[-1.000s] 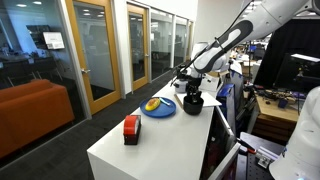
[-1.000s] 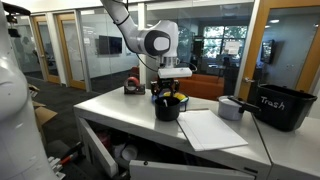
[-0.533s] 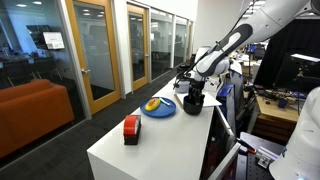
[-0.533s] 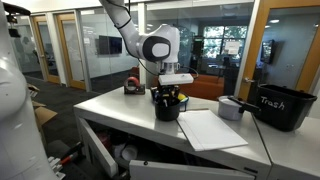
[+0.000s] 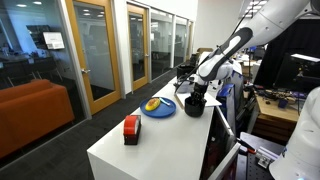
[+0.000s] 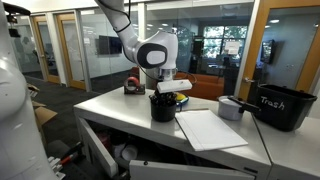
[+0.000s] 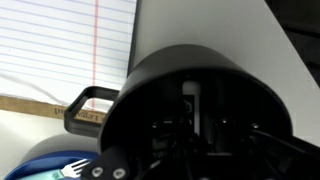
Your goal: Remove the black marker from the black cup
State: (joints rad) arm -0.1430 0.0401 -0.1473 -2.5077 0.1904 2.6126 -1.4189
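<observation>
**Spotter:** What have you got, biggest first?

**Operator:** The white table (image 6: 110,108) runs through both exterior views, with one end in view. My arm (image 5: 232,42) reaches down from out of shot. A black bin (image 6: 282,108) stands on the table, whole near the picture's edge in one exterior view, and partly hidden in the other. A lined paper pad (image 6: 210,130) lies just beside the black cup (image 6: 163,110). The blue plate (image 5: 163,112) shows plainly in an exterior view. From the wrist I get only a sliver of it, low in the corner.

**Spotter:** And the hand?

**Operator:** The gripper (image 6: 165,97) sits down in the cup's mouth, so the rim hides the fingertips in both exterior views. From the wrist I look straight into the cup, but the inside is nearly all shadow. The fingers are still a little apart, and closing.

**Spotter:** The black marker?

**Operator:** I cannot pick it out. Only a pale streak shows deep in the cup, too blurred to name. The wrist view does give me the cup's handle (image 7: 85,108), which I cannot make out in the exterior views.
</observation>
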